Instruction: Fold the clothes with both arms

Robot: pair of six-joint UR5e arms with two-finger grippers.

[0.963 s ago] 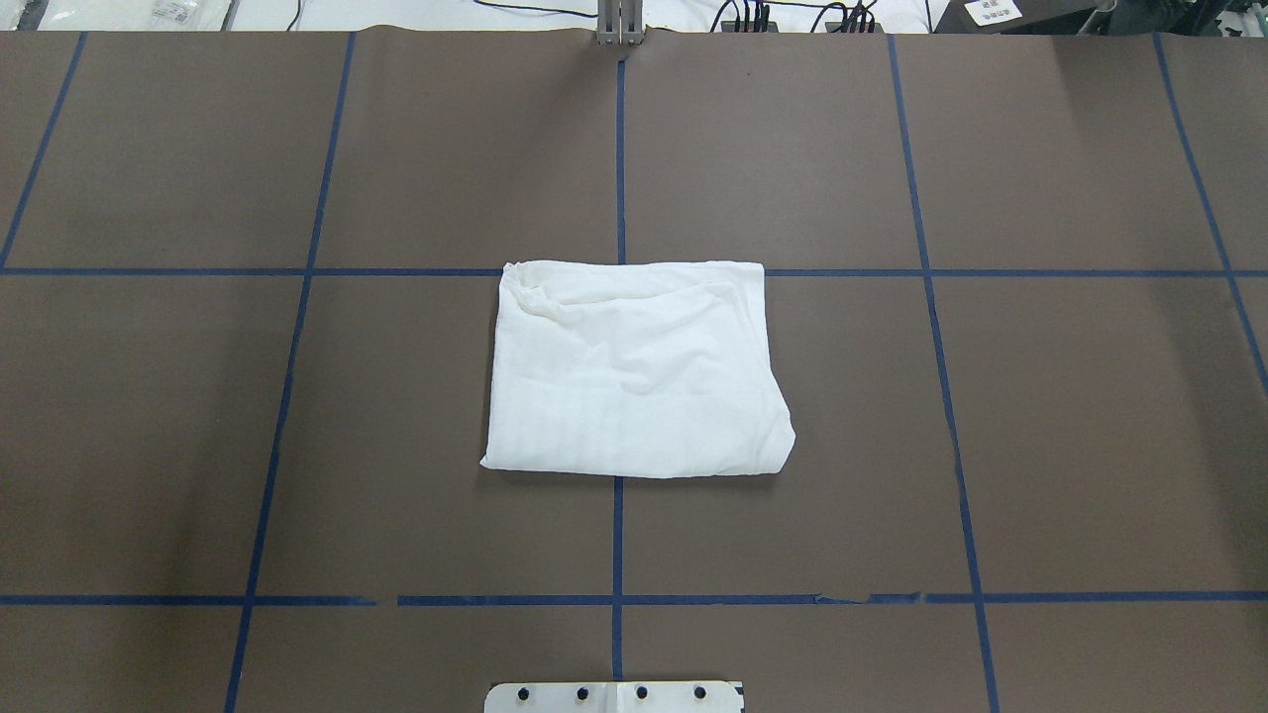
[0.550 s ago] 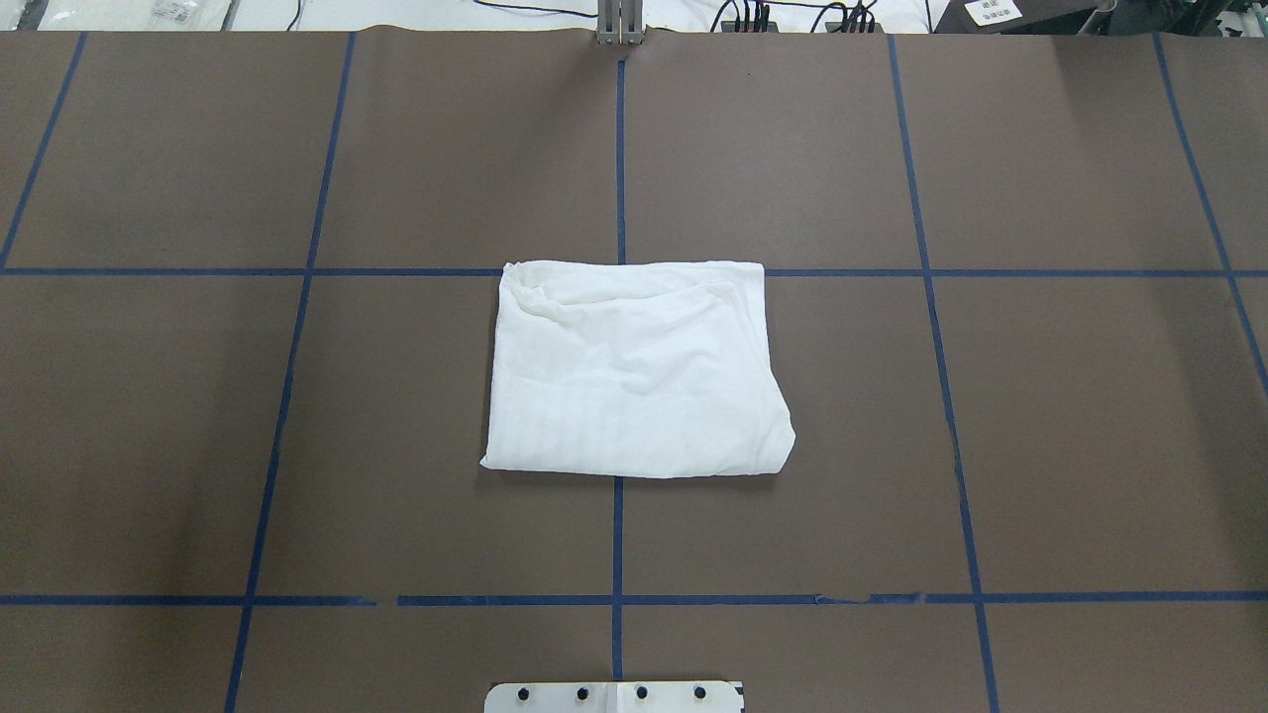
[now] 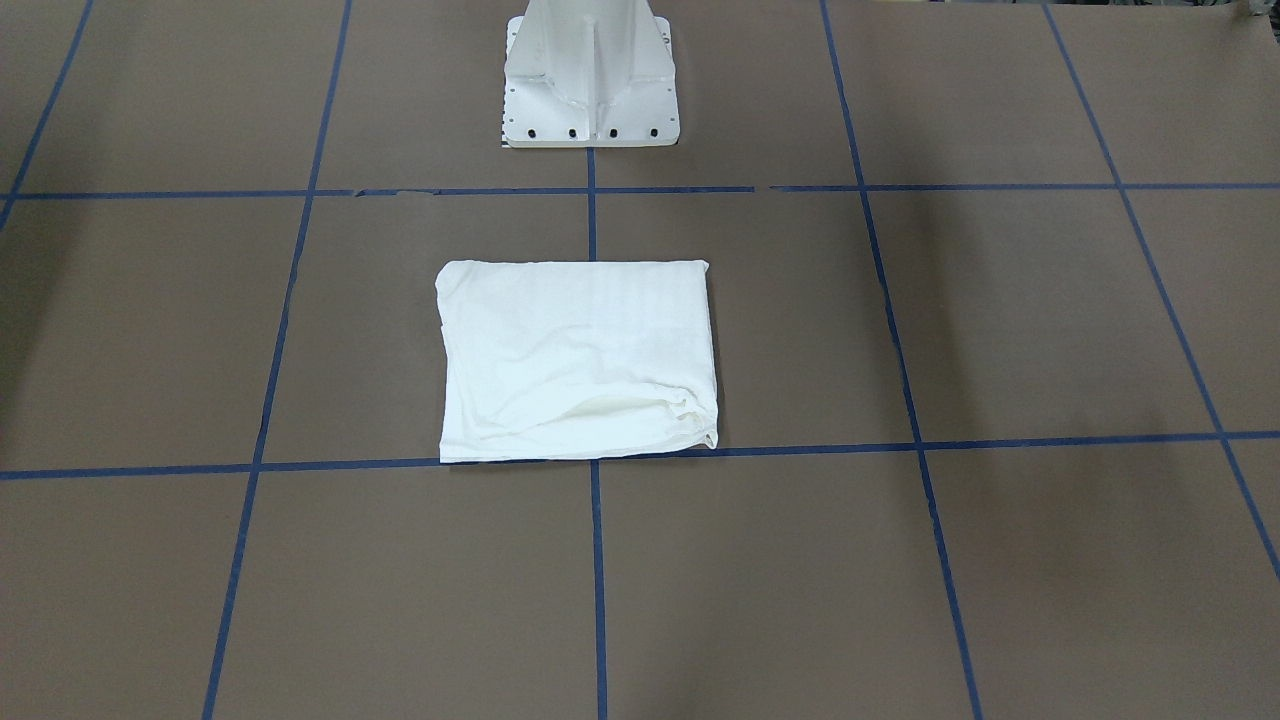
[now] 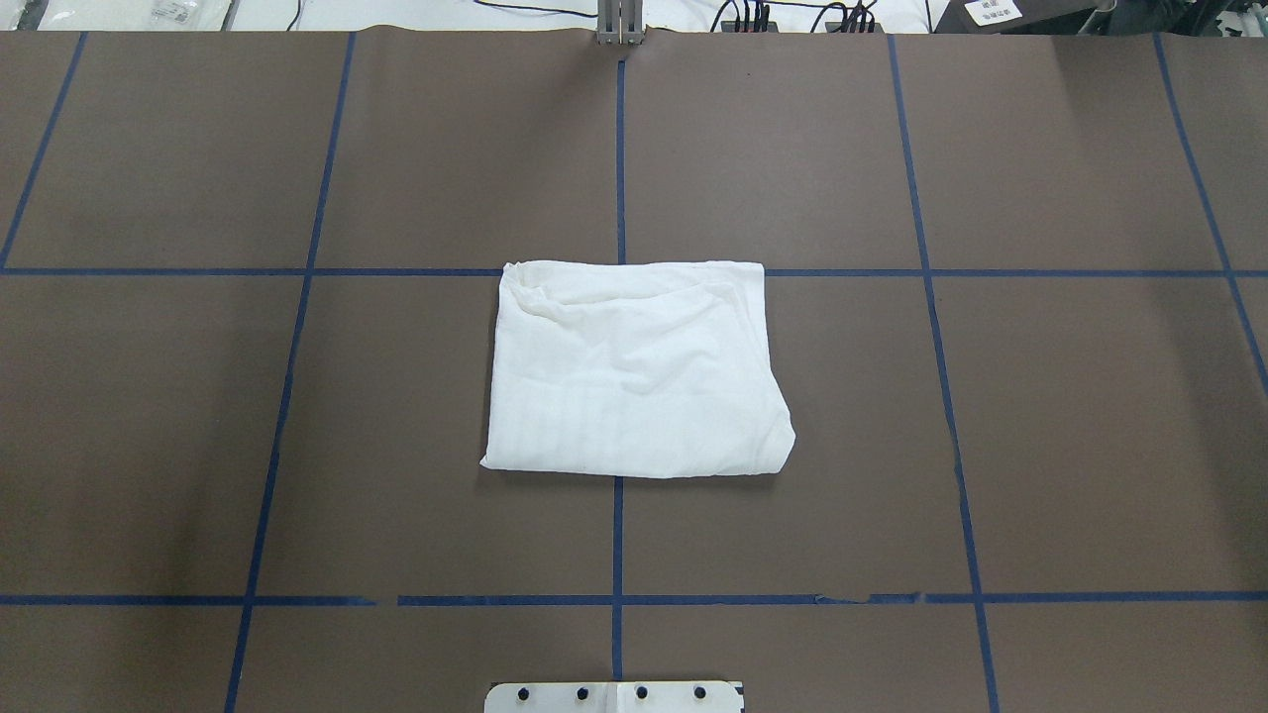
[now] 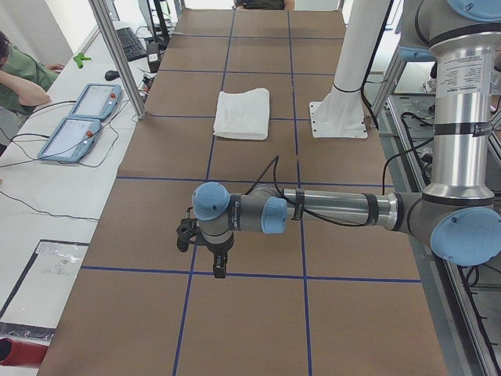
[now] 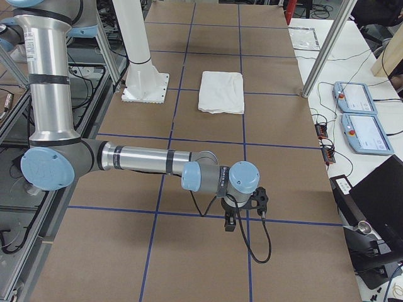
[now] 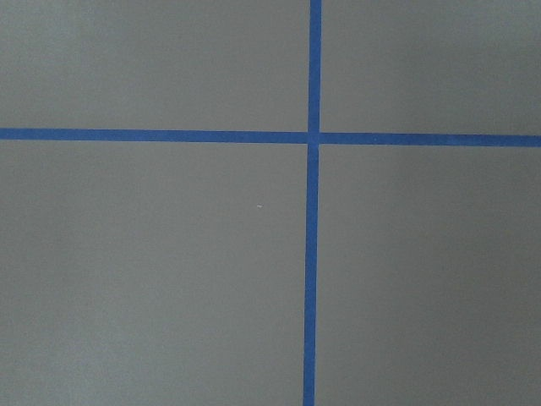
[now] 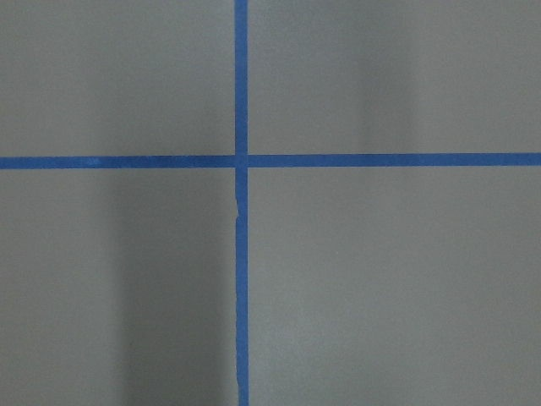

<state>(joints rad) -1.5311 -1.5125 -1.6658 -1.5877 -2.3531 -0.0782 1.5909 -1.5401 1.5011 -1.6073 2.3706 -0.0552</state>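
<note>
T-shirt: you have the T-shirt (image 4: 634, 371) folded into 1 white rectangle mid-worktop (image 4: 198, 446), just ahead of the pedestal (image 3: 590, 90), its far edge on a tape line.
Jaws: you cannot tell whether either pair is released or clenched. The left arm (image 5: 329, 207) and right arm (image 6: 138, 157) hang low, well apart from the shirt.
Risk: the rumpled corner (image 4: 525, 287) looks loose. A re-grip catching only its top layer would likely pull the stack open.
Views: only the 2 side views show you the arms. Both wrist views give only crossed blue tape (image 7: 313, 135).
</note>
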